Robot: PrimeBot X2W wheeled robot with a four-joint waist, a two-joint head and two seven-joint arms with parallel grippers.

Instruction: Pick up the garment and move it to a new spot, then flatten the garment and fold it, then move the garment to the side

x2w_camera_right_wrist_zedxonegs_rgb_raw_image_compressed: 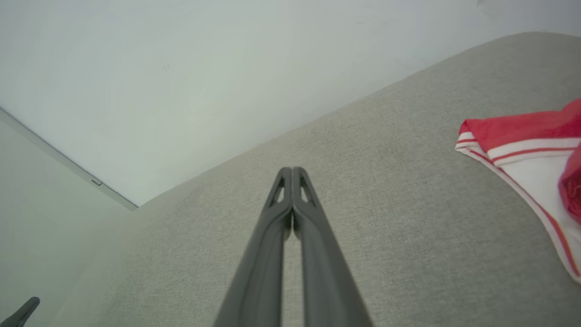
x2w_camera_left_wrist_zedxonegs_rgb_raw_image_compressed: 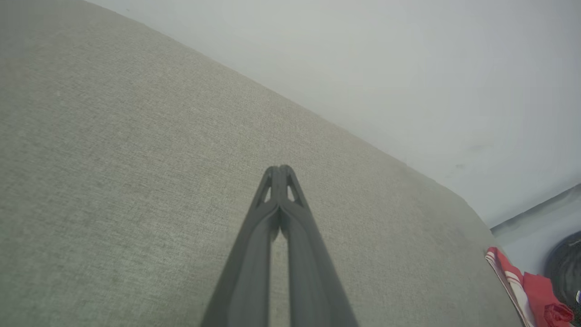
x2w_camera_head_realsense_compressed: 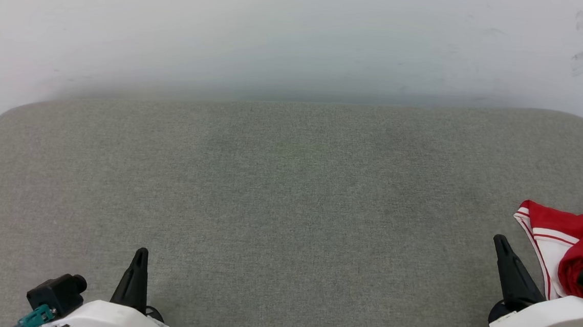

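Note:
The garment [x2w_camera_head_realsense_compressed: 568, 239], bright red with a white sleeve trimmed in thin red stripes, lies bunched at the far right edge of the grey cushion [x2w_camera_head_realsense_compressed: 289, 194]. It also shows in the right wrist view as the garment [x2w_camera_right_wrist_zedxonegs_rgb_raw_image_compressed: 531, 154] and at the lower right of the left wrist view as the garment [x2w_camera_left_wrist_zedxonegs_rgb_raw_image_compressed: 522, 286]. My right gripper [x2w_camera_head_realsense_compressed: 502, 242] is shut and empty, just left of the cloth and apart from it; the right gripper [x2w_camera_right_wrist_zedxonegs_rgb_raw_image_compressed: 291, 170] has its fingertips pressed together. My left gripper [x2w_camera_head_realsense_compressed: 141, 253] sits at the lower left, far from the cloth. The left gripper [x2w_camera_left_wrist_zedxonegs_rgb_raw_image_compressed: 280, 169] is shut on nothing.
A pale wall [x2w_camera_head_realsense_compressed: 279, 39] rises behind the cushion's rounded back edge. The wide grey fabric surface stretches between the two grippers. A dark rounded object [x2w_camera_left_wrist_zedxonegs_rgb_raw_image_compressed: 565, 268] sits beyond the cushion's right end.

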